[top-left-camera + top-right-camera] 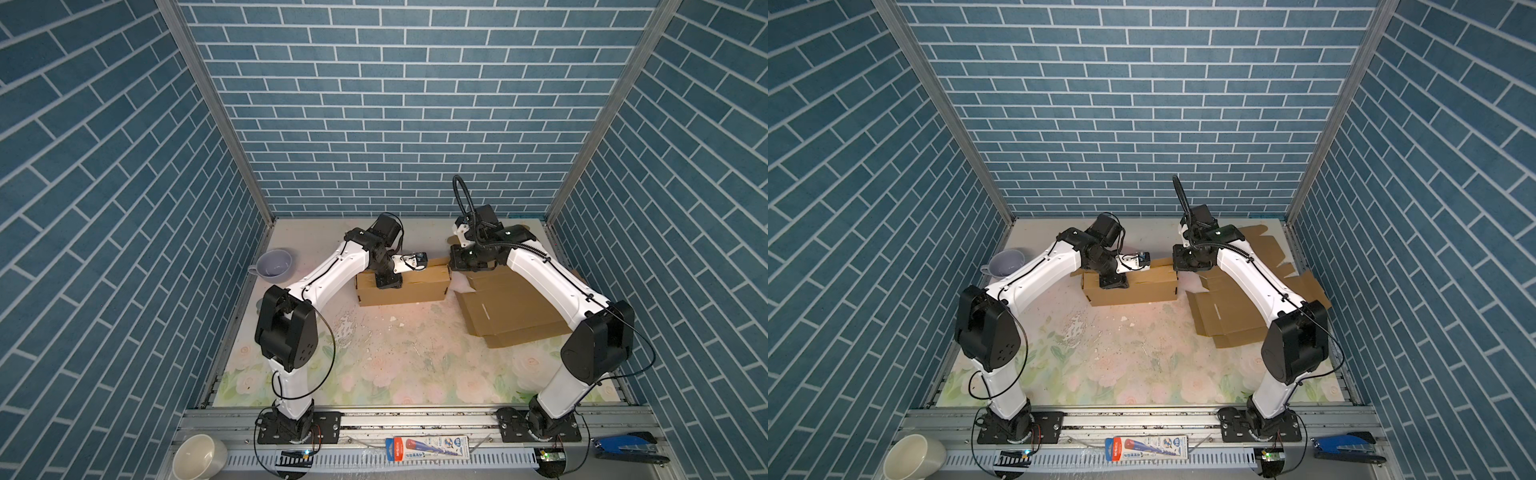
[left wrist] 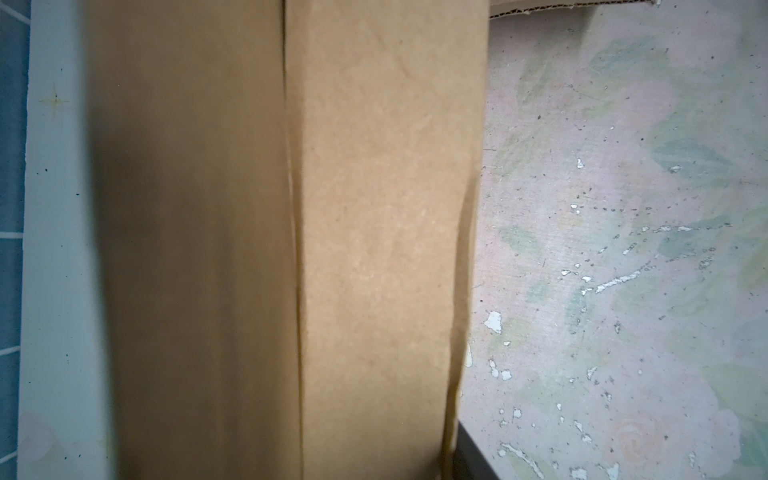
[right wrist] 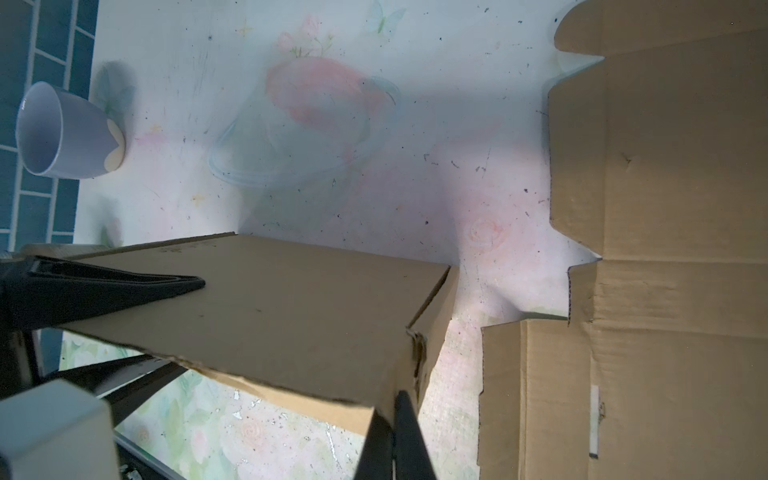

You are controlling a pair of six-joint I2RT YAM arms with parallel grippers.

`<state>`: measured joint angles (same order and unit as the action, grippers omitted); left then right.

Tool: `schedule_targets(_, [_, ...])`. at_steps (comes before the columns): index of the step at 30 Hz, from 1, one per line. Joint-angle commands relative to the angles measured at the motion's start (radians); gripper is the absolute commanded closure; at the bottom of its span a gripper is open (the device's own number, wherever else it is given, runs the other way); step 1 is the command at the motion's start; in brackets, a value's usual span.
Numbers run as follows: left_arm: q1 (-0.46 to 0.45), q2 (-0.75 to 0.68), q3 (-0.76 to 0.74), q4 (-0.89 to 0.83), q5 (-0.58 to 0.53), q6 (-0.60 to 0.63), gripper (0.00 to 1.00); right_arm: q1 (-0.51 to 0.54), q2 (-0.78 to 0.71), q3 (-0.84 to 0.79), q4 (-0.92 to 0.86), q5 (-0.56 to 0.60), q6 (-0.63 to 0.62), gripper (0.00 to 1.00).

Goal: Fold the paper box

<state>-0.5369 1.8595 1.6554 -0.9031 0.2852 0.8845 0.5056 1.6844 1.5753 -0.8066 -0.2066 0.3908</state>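
The paper box (image 1: 415,291) (image 1: 1142,291) is brown cardboard, partly folded up, standing at the back middle of the mat. My left gripper (image 1: 388,283) (image 1: 1113,282) points down onto it and is shut on one of its panels. In the left wrist view the box (image 2: 374,208) fills much of the frame, with one dark finger (image 2: 469,457) against its outer side; the other finger is hidden. My right gripper (image 3: 395,432) (image 1: 455,266) is shut and holds nothing. Its tip touches the box's right end corner (image 3: 411,332).
A flat unfolded cardboard sheet (image 1: 511,320) (image 3: 665,208) lies right of the box, under my right arm. A lavender mug (image 1: 274,264) (image 3: 62,129) sits at the back left. A printed pattern on the mat lies behind the box. A white cup (image 1: 199,457) and blue stapler (image 1: 627,449) rest off the mat.
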Motion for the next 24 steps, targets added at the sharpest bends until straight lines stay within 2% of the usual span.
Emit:
schedule_targets(1, [0.0, 0.082, -0.028, -0.006, 0.019, -0.003, 0.6, -0.001, -0.012, -0.086, 0.045, 0.015, 0.065, 1.0])
schedule_targets(7, [0.0, 0.081, -0.003, -0.013, -0.005, -0.024, 0.56, -0.001, -0.025, -0.149, 0.075, 0.056, 0.061, 1.0])
schedule_targets(14, [0.0, 0.067, 0.038, -0.015, -0.06, -0.038, 0.39, -0.001, -0.017, -0.139, 0.074, 0.06, 0.069, 1.0])
schedule_targets(22, [0.0, 0.014, 0.063, -0.017, -0.095, -0.04, 0.29, -0.001, -0.008, -0.135, 0.068, 0.077, 0.065, 1.0])
schedule_targets(24, [0.0, -0.008, 0.067, -0.02, -0.096, -0.038, 0.23, -0.001, -0.006, -0.131, 0.064, 0.081, 0.066, 1.0])
